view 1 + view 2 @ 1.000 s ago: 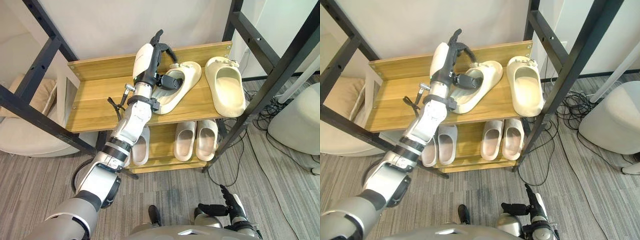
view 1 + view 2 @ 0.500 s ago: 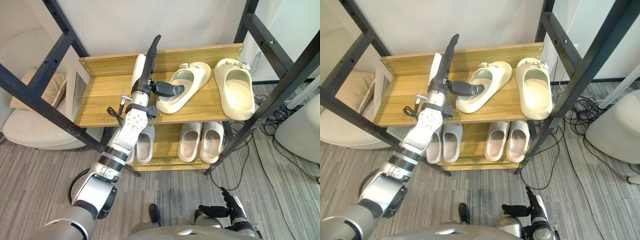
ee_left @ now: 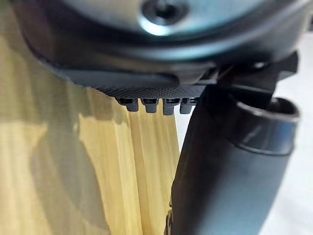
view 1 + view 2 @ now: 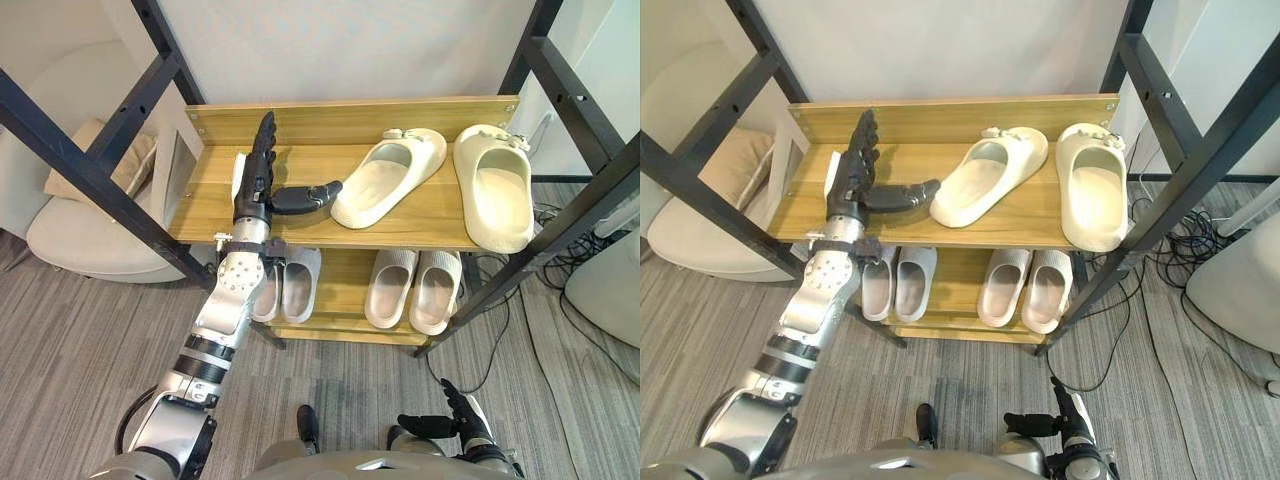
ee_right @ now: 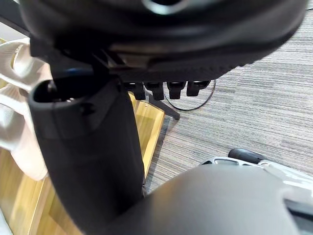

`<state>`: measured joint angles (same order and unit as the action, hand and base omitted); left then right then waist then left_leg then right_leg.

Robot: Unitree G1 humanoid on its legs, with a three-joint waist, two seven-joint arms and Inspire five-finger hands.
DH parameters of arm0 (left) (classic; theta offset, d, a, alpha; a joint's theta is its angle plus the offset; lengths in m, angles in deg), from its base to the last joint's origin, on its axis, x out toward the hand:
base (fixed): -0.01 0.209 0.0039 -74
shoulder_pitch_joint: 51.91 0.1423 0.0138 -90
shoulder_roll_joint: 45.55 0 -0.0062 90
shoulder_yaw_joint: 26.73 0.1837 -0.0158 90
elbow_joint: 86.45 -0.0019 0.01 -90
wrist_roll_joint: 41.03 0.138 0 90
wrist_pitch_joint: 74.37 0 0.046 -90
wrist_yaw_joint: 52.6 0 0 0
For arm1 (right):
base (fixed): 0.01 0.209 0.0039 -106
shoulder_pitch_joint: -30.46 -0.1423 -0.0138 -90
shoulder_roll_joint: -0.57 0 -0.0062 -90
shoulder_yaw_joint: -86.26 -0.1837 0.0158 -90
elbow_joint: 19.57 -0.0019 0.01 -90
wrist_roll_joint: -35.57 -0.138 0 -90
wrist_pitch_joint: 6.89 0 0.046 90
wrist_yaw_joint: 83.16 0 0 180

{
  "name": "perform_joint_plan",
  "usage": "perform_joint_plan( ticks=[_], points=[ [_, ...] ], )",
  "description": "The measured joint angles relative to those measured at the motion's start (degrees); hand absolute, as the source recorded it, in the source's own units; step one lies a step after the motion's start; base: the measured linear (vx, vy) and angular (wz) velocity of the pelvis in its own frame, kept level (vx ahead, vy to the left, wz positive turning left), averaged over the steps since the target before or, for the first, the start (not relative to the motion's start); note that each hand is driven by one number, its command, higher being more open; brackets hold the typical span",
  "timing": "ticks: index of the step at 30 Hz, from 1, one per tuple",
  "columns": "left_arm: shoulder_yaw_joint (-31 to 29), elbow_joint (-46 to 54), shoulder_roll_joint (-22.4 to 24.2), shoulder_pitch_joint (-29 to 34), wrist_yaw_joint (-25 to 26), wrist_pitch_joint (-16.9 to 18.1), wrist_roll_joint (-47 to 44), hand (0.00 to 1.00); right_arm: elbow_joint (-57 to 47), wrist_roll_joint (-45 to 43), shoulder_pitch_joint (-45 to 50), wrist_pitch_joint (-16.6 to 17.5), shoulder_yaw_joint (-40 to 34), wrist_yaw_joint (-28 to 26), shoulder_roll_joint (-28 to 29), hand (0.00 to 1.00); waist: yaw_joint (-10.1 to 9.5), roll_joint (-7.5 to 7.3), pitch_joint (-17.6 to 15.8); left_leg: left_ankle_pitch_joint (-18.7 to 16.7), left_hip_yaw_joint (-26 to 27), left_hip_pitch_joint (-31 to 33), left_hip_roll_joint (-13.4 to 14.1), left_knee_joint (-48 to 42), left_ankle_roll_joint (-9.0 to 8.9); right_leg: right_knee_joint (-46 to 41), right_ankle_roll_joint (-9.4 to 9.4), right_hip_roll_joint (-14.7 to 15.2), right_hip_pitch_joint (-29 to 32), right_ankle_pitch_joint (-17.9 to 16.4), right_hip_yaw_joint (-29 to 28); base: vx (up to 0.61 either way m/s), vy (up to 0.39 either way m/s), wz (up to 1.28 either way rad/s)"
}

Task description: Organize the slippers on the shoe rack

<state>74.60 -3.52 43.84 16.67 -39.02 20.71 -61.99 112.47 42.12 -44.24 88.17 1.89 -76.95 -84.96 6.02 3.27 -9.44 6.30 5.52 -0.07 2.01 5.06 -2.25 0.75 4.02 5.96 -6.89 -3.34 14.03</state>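
Backing off from the angled slipper (image 4: 388, 178), the left hand (image 4: 258, 180) now hangs over the left part of the top shelf (image 4: 400, 225), apart from the shoe it was reaching into a second ago. Its fingers are straight and released, pointing toward the shelf's back edge, while the thumb sticks out toward the slipper's heel without touching it; it grasps nothing.

Grey carpet (image 4: 90, 340) covers the floor, and a white wall (image 4: 350, 50) stands behind the shoe rack (image 4: 565, 90), whose wooden shelves sit in a black metal frame. A pale cushion (image 4: 80, 225) lies on a white chair beyond the rack's left side.

On the top shelf, the angled slipper lies right of centre, heel toward the front edge and toe slanting to the back right. A second cream slipper (image 4: 497, 195) lies straight at the right end, its toe close beside the other's at the back. The lower shelf (image 4: 340, 290) holds a left pair (image 4: 300, 285), partly behind the arm, and a right pair (image 4: 390, 288), each pair side by side.

The right hand (image 4: 455, 420) hangs low over the carpet, fingers relaxed and empty.
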Motion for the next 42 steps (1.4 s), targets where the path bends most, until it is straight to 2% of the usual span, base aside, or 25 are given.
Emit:
perform_joint_plan(
  ticks=[4, 8, 11, 24, 35, 42],
  points=[
    [0.0, 0.7, 0.0, 1.1, -1.4, 1.1, -9.2, 1.0, 0.1, 0.0, 0.0, -0.2, 0.3, 0.0, 0.0, 1.0, -0.13, -0.3, 0.2, 0.0, 0.0, -0.1, 0.0, 0.0, 0.0, 0.0, 0.0, 0.0, -0.1, 0.0, 0.0, 0.0, 0.0, 0.0],
    [0.2, 2.5, 0.0, 2.5, -2.1, 1.3, -13.5, 1.0, 0.2, 0.0, 0.0, -0.4, 0.6, 0.0, 0.0, 1.0, -0.13, -0.57, 0.3, 0.0, 0.0, -0.2, 0.0, 0.0, 0.0, 0.0, 0.0, 0.0, -0.2, 0.0, 0.0, 0.0, 0.0, 0.0],
    [2.6, 3.6, 0.0, 2.9, -3.5, 1.4, -15.7, 1.0, 0.5, 0.0, -0.1, -0.7, 0.7, 0.0, 0.0, 1.0, -0.61, -0.8, 0.5, 0.0, 0.0, -0.3, 0.0, 0.0, 0.0, 0.0, 0.0, 0.0, -0.3, 0.0, 0.0, 0.0, 0.0, 0.0],
    [18.1, 7.9, 1.8, 3.2, -6.9, 1.1, -17.3, 1.0, 2.6, 0.0, -1.5, -1.3, 2.6, 0.1, -0.4, 1.0, -0.55, -1.33, 1.3, 0.0, -0.3, -0.8, -0.2, 0.3, 0.0, 0.4, 0.04, 0.1, -1.2, 0.0, 0.3, 0.0, 0.0, 0.0],
    [23.9, 8.0, 3.0, 3.0, -8.0, 1.1, -17.3, 1.0, 3.9, 0.0, -2.2, -1.9, 3.1, 0.3, -0.5, 1.0, -0.49, -1.33, 2.2, 0.0, -0.3, -0.9, -0.1, 0.3, -0.03, 0.5, 0.08, 0.0, -1.3, 0.0, 0.4, 0.0, 0.0, 0.0],
    [25.4, 8.0, 3.3, 2.5, -7.7, 1.1, -17.3, 1.0, 4.0, 0.0, -2.3, -1.9, 3.5, 0.4, -0.6, 1.0, -0.4, -1.38, 2.2, 0.0, -0.3, -0.8, -0.1, 0.3, -0.03, 0.6, 0.18, 0.0, -1.3, 0.0, 0.3, 0.0, 0.0, 0.0]
  ],
)
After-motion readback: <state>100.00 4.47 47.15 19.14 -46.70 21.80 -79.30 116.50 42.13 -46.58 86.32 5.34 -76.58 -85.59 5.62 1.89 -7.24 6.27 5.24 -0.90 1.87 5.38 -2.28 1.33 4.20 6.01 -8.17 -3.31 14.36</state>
